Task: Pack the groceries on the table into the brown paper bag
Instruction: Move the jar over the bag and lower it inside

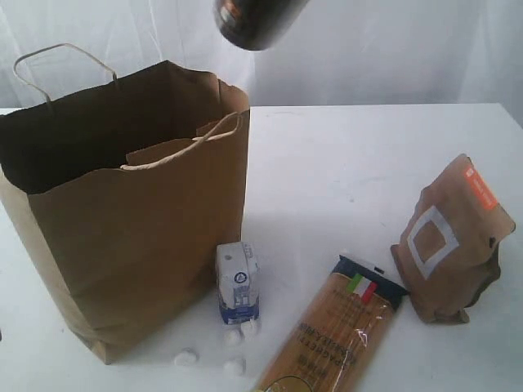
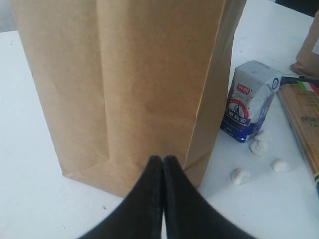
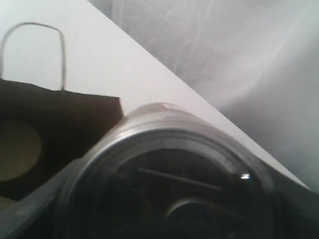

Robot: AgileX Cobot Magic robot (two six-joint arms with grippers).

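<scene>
**Q:** Fingers [image 2: 152, 186] of the left gripper [image 2: 163, 162]: what state?

**A:** Pressed flat together with nothing between them. The tips sit well above the table [image 2: 30, 164], in front of the bag [image 2: 124, 74]. Whether they touch it cannot be told.

**Q:** And the right gripper [image 3: 164, 209]?

**A:** Its jaws stand wide, clamped on the can [image 3: 169, 169], which fills the right wrist view. The fingers show there only as grey blur on either side. In the exterior view the can [image 1: 257, 20] hangs tilted at the top edge, above the far right corner of the bag [image 1: 131, 237] and clear of it.

**Q:** The bag?

**A:** Upright on the left of the table [image 1: 343, 163], with its mouth open.

**Q:** The remaining groceries?

**A:** The carton [image 1: 238, 284] stands just beside the bag's near right corner. Small white lumps [image 1: 234, 367] lie on the table before it. The spaghetti [image 1: 335, 331] lies flat to the carton's right, its lower end cut off by the picture's edge. The pouch [image 1: 449, 241] stands near the spaghetti's upper end, well apart from the bag.
</scene>
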